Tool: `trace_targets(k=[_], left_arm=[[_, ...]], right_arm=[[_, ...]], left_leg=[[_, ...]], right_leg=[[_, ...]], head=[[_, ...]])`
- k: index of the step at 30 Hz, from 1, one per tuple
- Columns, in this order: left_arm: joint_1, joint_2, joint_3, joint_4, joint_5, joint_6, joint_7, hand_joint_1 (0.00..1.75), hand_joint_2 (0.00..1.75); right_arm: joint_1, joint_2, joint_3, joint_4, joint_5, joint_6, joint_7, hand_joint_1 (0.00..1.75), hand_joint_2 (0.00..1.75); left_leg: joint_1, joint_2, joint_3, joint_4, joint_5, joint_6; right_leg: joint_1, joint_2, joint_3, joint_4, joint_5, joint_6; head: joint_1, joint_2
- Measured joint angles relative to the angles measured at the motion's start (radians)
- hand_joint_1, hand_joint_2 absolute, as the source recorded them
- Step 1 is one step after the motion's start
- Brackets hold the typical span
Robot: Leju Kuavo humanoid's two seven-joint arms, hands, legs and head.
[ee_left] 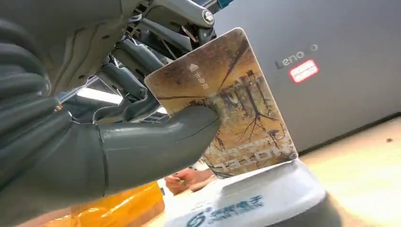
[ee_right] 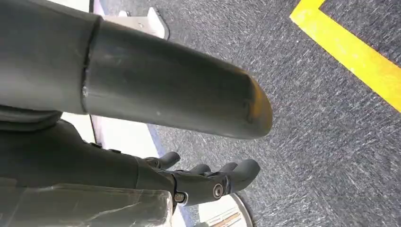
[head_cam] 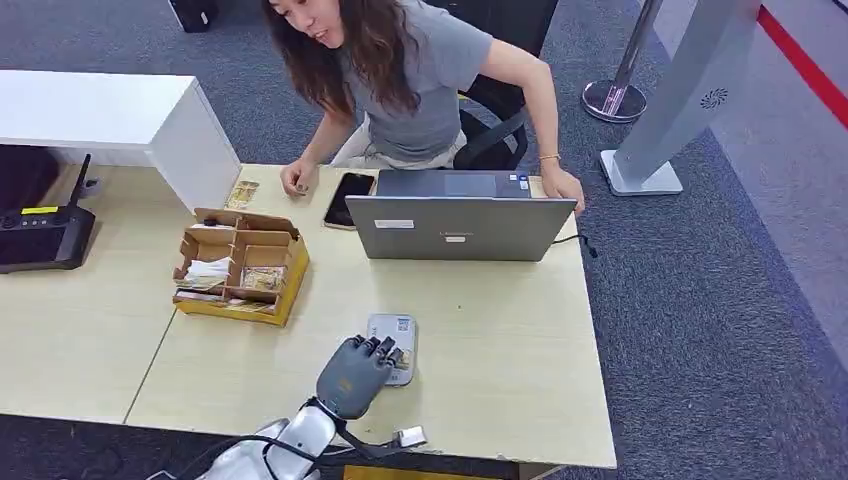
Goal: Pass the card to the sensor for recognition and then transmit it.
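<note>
The card (ee_left: 227, 101), printed with a brown tree scene, is pinched between the thumb and darker fingers of the left hand (head_cam: 356, 372), which holds it just above the sensor (head_cam: 396, 340), a small grey-white reader lying flat on the table (head_cam: 480, 330); whether the card's lower edge touches the reader's top cannot be told. In the left wrist view the sensor's rounded white face carries blue lettering. Beyond it stands a grey laptop (head_cam: 460, 225), its lid toward the robot, with a person (head_cam: 420, 70) seated behind it, one hand on the laptop's far corner. A black phone (head_cam: 348, 198) lies beside the laptop, and an open yellow cardboard box (head_cam: 240, 265) sits to the left. The right hand (ee_right: 208, 182) hangs over grey carpet, fingers loosely apart, holding nothing.
</note>
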Motion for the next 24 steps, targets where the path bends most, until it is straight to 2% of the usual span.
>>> trace_targets(k=[21, 24], left_arm=[[0.001, -0.016, 0.025, 0.034, 0.000, 0.013, 0.002, 1.75, 1.75], [-0.004, -0.015, 0.024, 0.036, 0.000, 0.018, 0.052, 1.75, 1.75]], right_arm=[[0.000, -0.002, 0.000, 0.000, 0.000, -0.003, 0.000, 0.00, 0.00], [0.000, -0.002, 0.000, 0.000, 0.000, -0.003, -0.001, 0.00, 0.00]], left_leg=[[0.000, 0.000, 0.000, 0.000, 0.000, 0.000], [0.000, 0.000, 0.000, 0.000, 0.000, 0.000]], right_leg=[[0.000, 0.000, 0.000, 0.000, 0.000, 0.000], [0.000, 0.000, 0.000, 0.000, 0.000, 0.000]], head=[[0.000, 0.000], [0.000, 0.000]])
